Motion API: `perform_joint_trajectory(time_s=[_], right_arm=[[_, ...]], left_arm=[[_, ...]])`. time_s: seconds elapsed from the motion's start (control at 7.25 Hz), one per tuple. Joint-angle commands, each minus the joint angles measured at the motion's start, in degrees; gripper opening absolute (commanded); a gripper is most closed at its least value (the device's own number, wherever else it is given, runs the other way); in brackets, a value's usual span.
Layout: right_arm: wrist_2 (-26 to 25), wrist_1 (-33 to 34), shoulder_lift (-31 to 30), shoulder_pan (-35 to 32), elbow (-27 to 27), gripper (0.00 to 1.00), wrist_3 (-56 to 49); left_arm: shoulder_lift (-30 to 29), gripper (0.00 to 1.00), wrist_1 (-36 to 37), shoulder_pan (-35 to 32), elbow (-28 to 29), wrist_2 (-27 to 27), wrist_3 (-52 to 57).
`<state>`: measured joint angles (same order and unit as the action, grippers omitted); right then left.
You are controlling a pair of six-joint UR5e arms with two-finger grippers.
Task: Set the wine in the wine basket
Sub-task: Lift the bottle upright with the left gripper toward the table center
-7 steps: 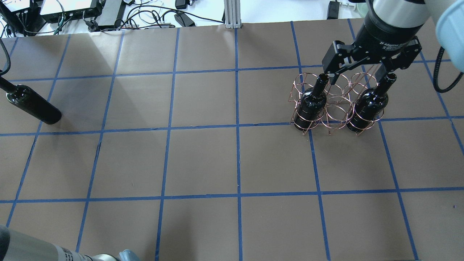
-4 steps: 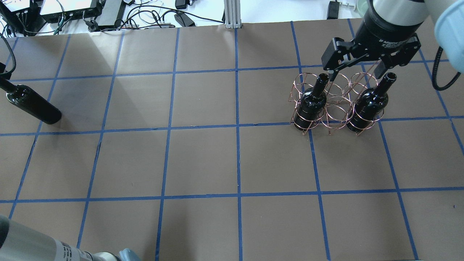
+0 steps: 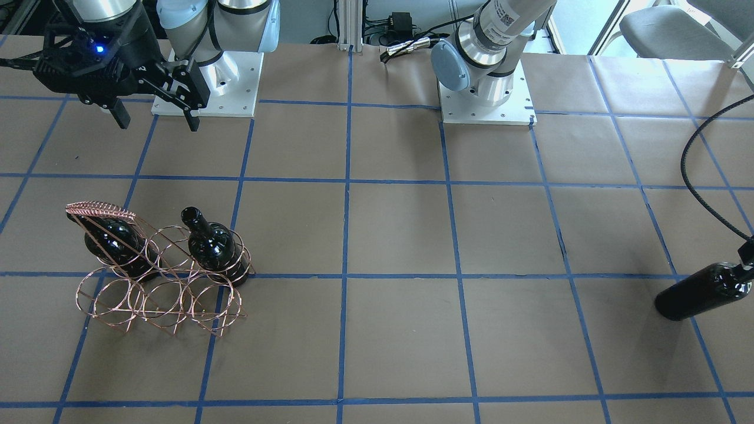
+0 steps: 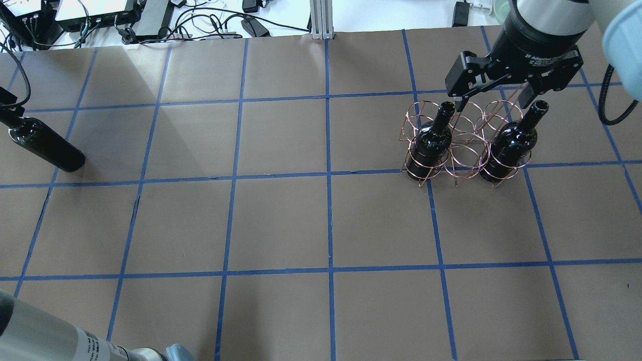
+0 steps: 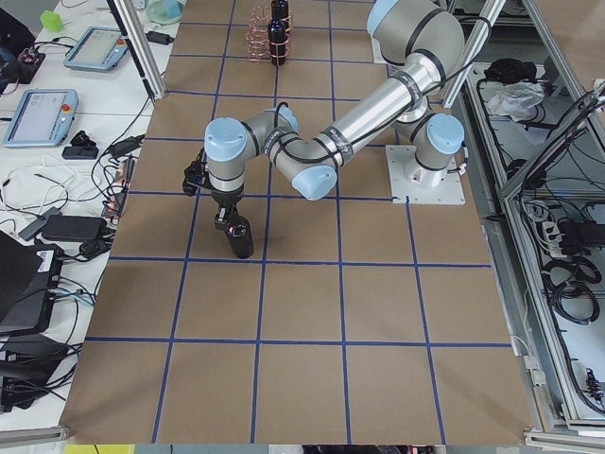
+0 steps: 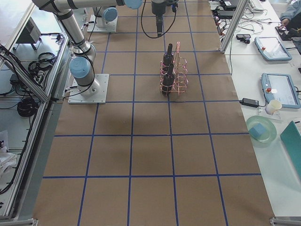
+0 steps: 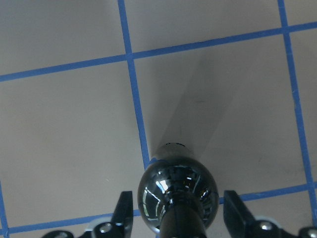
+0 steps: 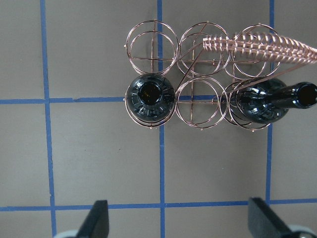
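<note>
The copper wire wine basket [image 4: 466, 161] stands at the right of the table, and it also shows in the front view [image 3: 153, 306]. Two dark wine bottles [image 4: 431, 140] [image 4: 509, 145] stand upright in the end slots of its row nearer me; the other slots are empty. My right gripper [image 4: 491, 105] hangs open and empty above the basket's handle, and the right wrist view looks down on the basket [image 8: 198, 106]. A third wine bottle [image 4: 47, 148] stands on the table at the far left. My left gripper [image 7: 178, 208] straddles its neck, with gaps on both sides of the neck.
Cables and electronics [image 4: 150, 20] lie along the table's far edge, with an aluminium post [image 4: 321, 20] at its middle. The two arm bases [image 3: 206, 82] [image 3: 486, 94] stand at my side. A green plate [image 6: 262, 129] lies on the side table.
My right gripper has not moved. My left arm and its cable have shifted slightly at the left edge. No bottle has moved.
</note>
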<state>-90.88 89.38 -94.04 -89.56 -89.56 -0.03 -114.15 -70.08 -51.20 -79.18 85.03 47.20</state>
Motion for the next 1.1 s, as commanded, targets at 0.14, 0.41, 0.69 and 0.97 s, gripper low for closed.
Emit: perform_joint_trajectory(time_s=[0.14,0.41,0.69,0.97], right_arm=[[0.0,0.0,0.08,0.0,0.0,1.0,-0.06],[0.0,0.0,-0.01,0.0,-0.09,1.0,-0.06],[0.0,0.0,-0.01,0.0,-0.09,1.0,-0.06],[0.0,0.0,0.08,0.0,-0.09,1.0,-0.06]], left_arm=[[-0.02,0.0,-0.58,-0.04,-0.1,0.31,0.17],[0.24,0.0,-1.37,-0.04,-0.1,0.23,0.17],[3.13,0.0,-3.64,-3.61,-0.01,0.31,-6.19],[6.3,0.0,-4.27,-9.86,-0.7,0.75,-13.59]])
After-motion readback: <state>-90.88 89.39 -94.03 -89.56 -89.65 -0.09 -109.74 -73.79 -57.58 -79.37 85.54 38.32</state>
